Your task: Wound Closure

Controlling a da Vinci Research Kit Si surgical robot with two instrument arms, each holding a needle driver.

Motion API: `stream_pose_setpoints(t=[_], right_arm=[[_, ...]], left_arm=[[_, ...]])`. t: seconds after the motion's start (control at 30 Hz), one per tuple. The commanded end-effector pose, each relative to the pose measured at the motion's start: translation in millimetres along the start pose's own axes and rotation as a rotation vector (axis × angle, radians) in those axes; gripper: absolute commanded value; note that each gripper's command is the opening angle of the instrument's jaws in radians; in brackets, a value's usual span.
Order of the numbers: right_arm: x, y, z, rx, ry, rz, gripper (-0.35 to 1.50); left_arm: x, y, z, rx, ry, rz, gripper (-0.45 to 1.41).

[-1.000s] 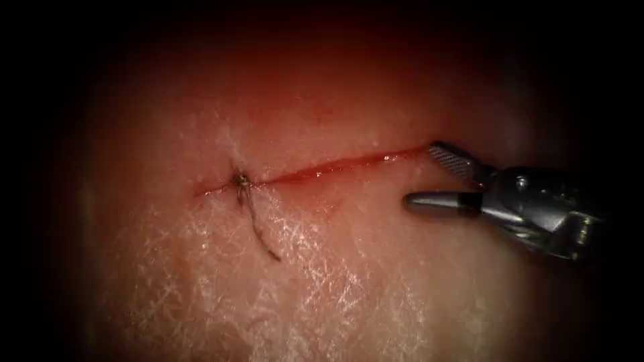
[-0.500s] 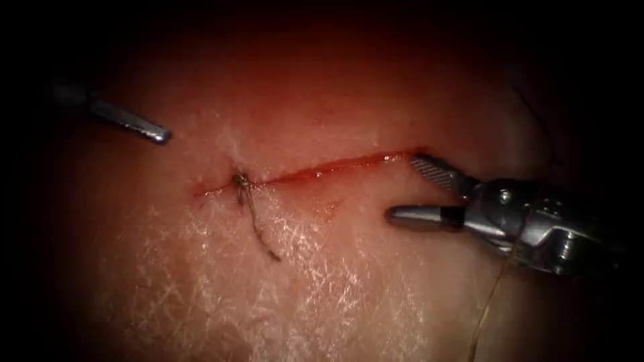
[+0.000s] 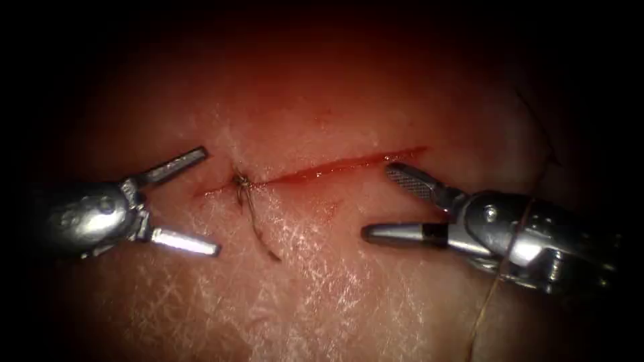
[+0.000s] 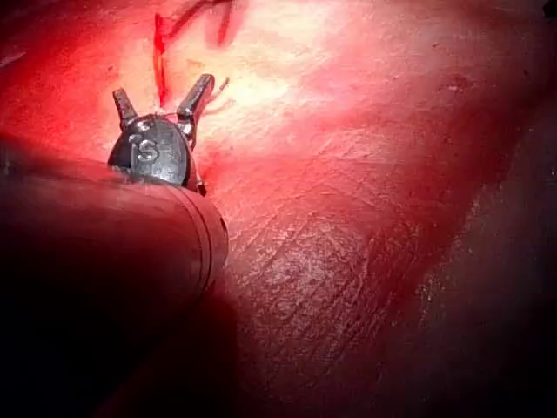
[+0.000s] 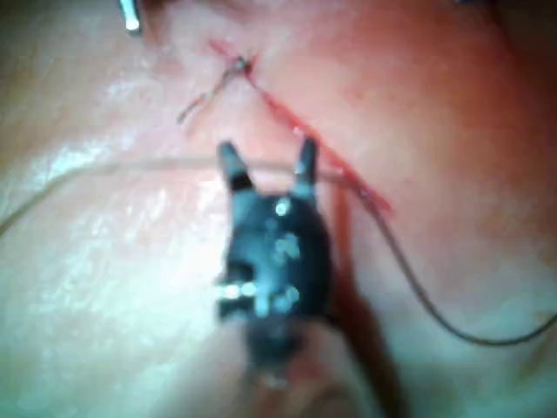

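The tissue [image 3: 349,295] bears a red cut [image 3: 315,173] running left to right. A knotted stitch [image 3: 240,181] closes its left end, with cut thread ends [image 3: 258,228] trailing below it. My left tool [image 3: 204,201] is open at the cut's left end and holds nothing; its jaws straddle the cut's line. My right tool [image 3: 377,201] is open at the cut's right end and is empty too. A thread [image 3: 493,288] runs across the right tool's wrist and down. In the left wrist view the left tool [image 4: 163,94] is spread over the cut [image 4: 159,52]. In the right wrist view the right tool [image 5: 265,157] is spread beside the cut [image 5: 291,122].
Red fluid [image 3: 322,121] stains the tissue above the cut. A dark strand of thread [image 3: 543,144] lies at the far right. In the right wrist view a long thread [image 5: 435,309] curves over the tissue past the tool, and the stitch [image 5: 239,63] lies beyond the jaws.
The left tool has come in from the upper left and now stands open beside the stitch. The right tool has slid left and slightly down along the cut, still open.
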State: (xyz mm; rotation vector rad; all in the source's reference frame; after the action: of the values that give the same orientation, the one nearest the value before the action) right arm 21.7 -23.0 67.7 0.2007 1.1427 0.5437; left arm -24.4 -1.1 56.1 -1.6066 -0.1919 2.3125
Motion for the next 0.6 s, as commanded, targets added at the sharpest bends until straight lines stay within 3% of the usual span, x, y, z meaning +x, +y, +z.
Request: stream_pose_setpoints(t=[0.03, 0.2, 0.37, 0.6], right_arm=[[-0.5, -0.6, 0.9, 0.017, 0.004, -0.017, 1.20], [-0.6, -0.6, 1.0, 0.053, 0.013, -0.050, 1.11], [-1.0, -0.3, 1.0, 0.044, 0.011, -0.061, 1.11], [-1.2, -0.3, 1.3, 0.039, 0.010, -0.063, 1.11]], left_arm=[[-1.0, 0.7, 1.1, -0.003, -0.011, 0.019, 0.66], [-2.4, 2.3, 3.1, 0.031, -0.067, 0.102, 0.56], [-3.0, 3.6, 4.7, 0.062, -0.201, 0.263, 0.54], [-2.9, 3.8, 5.0, 0.085, -0.259, 0.350, 0.50]])
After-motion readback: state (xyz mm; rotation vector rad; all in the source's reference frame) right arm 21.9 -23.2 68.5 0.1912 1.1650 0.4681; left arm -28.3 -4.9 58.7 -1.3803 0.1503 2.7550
